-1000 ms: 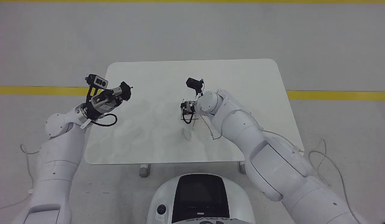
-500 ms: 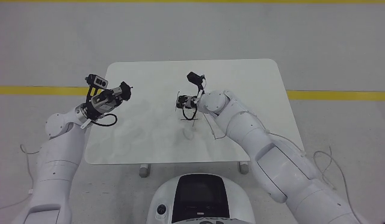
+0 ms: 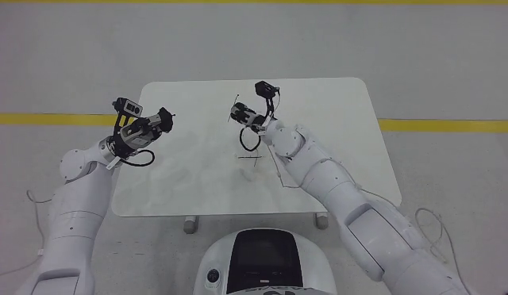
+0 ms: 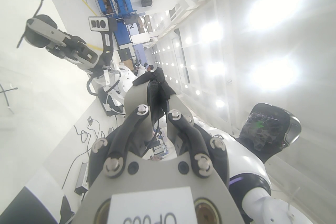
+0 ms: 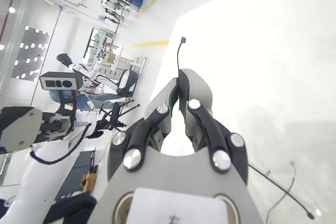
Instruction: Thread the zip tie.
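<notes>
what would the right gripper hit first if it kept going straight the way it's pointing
Probably the bare table near its far corner: beyond the zip tie held in the right gripper nothing else stands in that line. Depth is unclear, so it might pass over the edge.

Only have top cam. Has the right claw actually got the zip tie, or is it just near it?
Observer: Got it. The right wrist cam shows the right claw shut on the black zip tie, strap pinched between the pads.
Operator: Which end leads?
Observer: The square head sticks out past the fingertips. The left wrist cam shows the tail poking out the other side of the claw.
Operator: Left claw?
Observer: The left claw is shut, going by its own wrist cam. I can't tell whether it pinches anything.
</notes>
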Motion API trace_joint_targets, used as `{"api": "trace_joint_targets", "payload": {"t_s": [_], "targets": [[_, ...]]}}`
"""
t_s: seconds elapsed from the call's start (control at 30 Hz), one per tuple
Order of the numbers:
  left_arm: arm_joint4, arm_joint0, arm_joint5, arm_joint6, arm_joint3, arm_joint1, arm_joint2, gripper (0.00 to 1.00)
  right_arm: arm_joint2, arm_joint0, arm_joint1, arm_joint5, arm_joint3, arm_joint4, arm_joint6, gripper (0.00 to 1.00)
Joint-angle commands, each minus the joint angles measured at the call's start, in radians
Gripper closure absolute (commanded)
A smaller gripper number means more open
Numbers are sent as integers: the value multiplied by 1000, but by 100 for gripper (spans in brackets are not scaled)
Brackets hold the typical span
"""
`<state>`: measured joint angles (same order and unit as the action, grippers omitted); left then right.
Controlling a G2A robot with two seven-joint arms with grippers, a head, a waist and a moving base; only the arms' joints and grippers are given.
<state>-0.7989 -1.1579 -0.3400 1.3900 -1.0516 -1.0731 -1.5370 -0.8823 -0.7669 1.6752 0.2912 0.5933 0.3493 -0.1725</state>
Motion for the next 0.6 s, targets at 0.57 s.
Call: {"api": "trace_joint_targets", "payload": {"t_s": [0.57], "targets": [[33, -57, 0, -123, -51, -5, 34, 100, -23, -208, -62, -91, 382, 312, 200, 100]]}}
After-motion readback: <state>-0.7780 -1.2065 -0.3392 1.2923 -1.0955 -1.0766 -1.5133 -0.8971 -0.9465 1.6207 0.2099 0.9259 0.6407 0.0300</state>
